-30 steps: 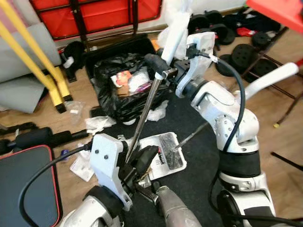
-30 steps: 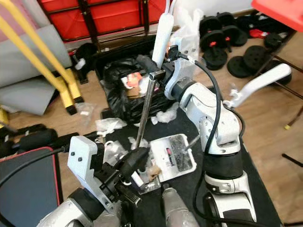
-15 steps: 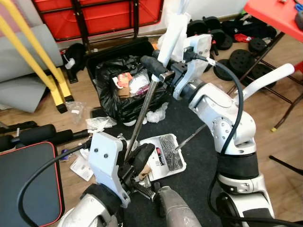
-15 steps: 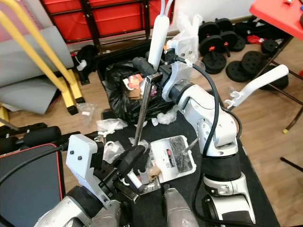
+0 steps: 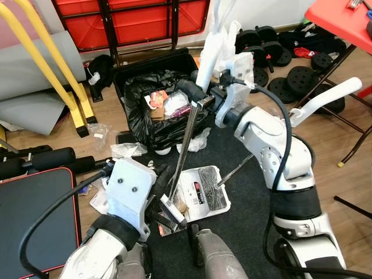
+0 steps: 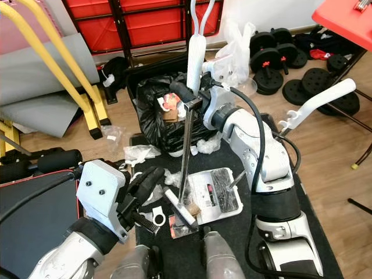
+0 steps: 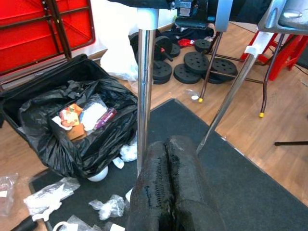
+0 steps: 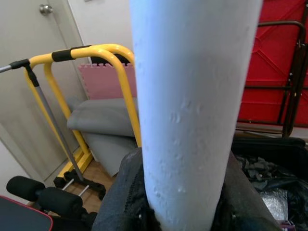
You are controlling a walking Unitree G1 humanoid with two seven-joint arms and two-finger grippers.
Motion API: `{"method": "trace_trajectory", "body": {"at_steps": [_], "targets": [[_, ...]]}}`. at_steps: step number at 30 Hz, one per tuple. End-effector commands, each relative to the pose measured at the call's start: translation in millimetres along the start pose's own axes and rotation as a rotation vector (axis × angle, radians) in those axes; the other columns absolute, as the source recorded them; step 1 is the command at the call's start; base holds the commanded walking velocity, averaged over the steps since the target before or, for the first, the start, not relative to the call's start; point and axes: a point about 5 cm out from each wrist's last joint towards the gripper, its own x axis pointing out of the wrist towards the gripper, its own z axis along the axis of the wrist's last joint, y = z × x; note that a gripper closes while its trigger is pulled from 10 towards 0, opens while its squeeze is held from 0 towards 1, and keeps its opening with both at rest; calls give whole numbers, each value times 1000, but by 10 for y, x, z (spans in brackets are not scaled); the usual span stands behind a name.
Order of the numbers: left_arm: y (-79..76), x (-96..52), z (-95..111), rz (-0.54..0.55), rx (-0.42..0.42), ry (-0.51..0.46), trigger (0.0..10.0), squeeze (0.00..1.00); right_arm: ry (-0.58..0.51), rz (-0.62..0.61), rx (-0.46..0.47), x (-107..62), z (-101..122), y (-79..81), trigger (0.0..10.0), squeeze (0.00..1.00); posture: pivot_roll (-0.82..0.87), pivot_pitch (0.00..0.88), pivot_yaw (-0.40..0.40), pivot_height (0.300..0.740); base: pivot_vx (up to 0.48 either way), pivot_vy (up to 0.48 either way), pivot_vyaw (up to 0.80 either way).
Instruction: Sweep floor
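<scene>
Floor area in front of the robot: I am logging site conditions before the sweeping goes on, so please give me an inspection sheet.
Surface: black mat on wood floor.
Job's things: white dustpan on the mat, holding debris; metal broom pole with white handle.
Clutter: plastic scraps beside the black trash bag, which sits in a black bin.
Grippers: right gripper shut on the handle; left gripper shut, beside the pole's lower end.
Cables: black cable along the right arm, another by the left wrist.
Surroundings: weight plates, yellow frame, red folded table.
</scene>
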Motion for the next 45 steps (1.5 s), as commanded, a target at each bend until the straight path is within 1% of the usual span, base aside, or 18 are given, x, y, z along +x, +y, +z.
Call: {"method": "trace_trajectory", "body": {"at_steps": [1, 8, 12, 13, 15, 17, 20, 22, 25, 29, 36, 37, 39, 40, 41, 42, 44, 45], "targets": [[-42, -37, -11, -13, -4, 16, 10000, 0, -24, -39, -36, -39, 3, -85, 10000, 0, -44, 304, -64, 740, 0, 0, 0], [-57, -42, -9, -18, -11, 16, 10000, 0, -3, -99, -52, -57, -30, -177, 10000, 0, -45, 309, -62, 740, 0, 0, 0], [-57, -42, -9, -18, -11, 16, 10000, 0, -3, -99, -52, -57, -30, -177, 10000, 0, -45, 309, -62, 740, 0, 0, 0], [-61, -43, -9, -19, -12, 16, 10000, 0, 11, -125, -56, -68, -52, -208, 10000, 0, -45, 312, -62, 740, 0, 0, 0], [-61, -43, -9, -19, -12, 16, 10000, 0, 11, -125, -56, -68, -52, -208, 10000, 0, -45, 312, -62, 740, 0, 0, 0], [-71, -41, -15, -21, -14, 15, 10000, 0, 57, -205, -55, -89, -87, -320, 10000, 0, -50, 310, -61, 740, 0, 0, 0], [-75, -38, -18, -22, -16, 15, 10000, 0, 70, -234, -52, -91, -72, -368, 10000, 0, -50, 310, -62, 740, 0, 0, 0], [-75, -32, -24, -23, -21, 15, 10000, 0, 69, -264, -54, -74, 6, -429, 10000, 0, -53, 308, -61, 740, 0, 0, 0], [-74, -28, -28, -23, -23, 15, 10000, 0, 59, -278, -43, -57, 73, -454, 10000, 0, -54, 306, -61, 740, 0, 0, 0], [-72, -24, -32, -25, -27, 14, 10000, 0, 52, -286, -39, -36, 171, -468, 10000, 0, -56, 304, -61, 740, 0, 0, 0], [-72, -22, -32, -26, -31, 13, 10000, 0, 43, -302, -31, -19, 272, -492, 10000, 0, -56, 304, -61, 740, 0, 0, 0], [-73, -19, -35, -27, -33, 13, 10000, 0, 44, -309, -12, -9, 308, -502, 10000, 0, -59, 298, -60, 740, 0, 0, 0], [-73, -19, -35, -27, -33, 13, 10000, 0, 44, -309, -12, -9, 308, -502, 10000, 0, -59, 298, -60, 740, 0, 0, 0], [-74, -17, -37, -27, -34, 13, 10000, 0, 45, -314, 9, 1, 345, -509, 10000, 0, -58, 297, -60, 740, 0, 0, 0], [-74, -17, -37, -27, -34, 13, 10000, 0, 45, -314, 9, 1, 345, -509, 10000, 0, -58, 297, -60, 740, 0, 0, 0], [-74, -15, -38, -27, -35, 13, 10000, 0, 37, -316, 41, 12, 391, -515, 10000, 0, -59, 298, -61, 740, 0, 0, 0], [-74, -15, -38, -27, -35, 13, 10000, 0, 37, -316, 41, 12, 391, -515, 10000, 0, -59, 298, -61, 740, 0, 0, 0], [-75, -12, -39, -27, -37, 12, 10000, 0, 28, -316, 62, 20, 429, -518, 10000, 0, -59, 298, -62, 740, 0, 0, 0]]}}
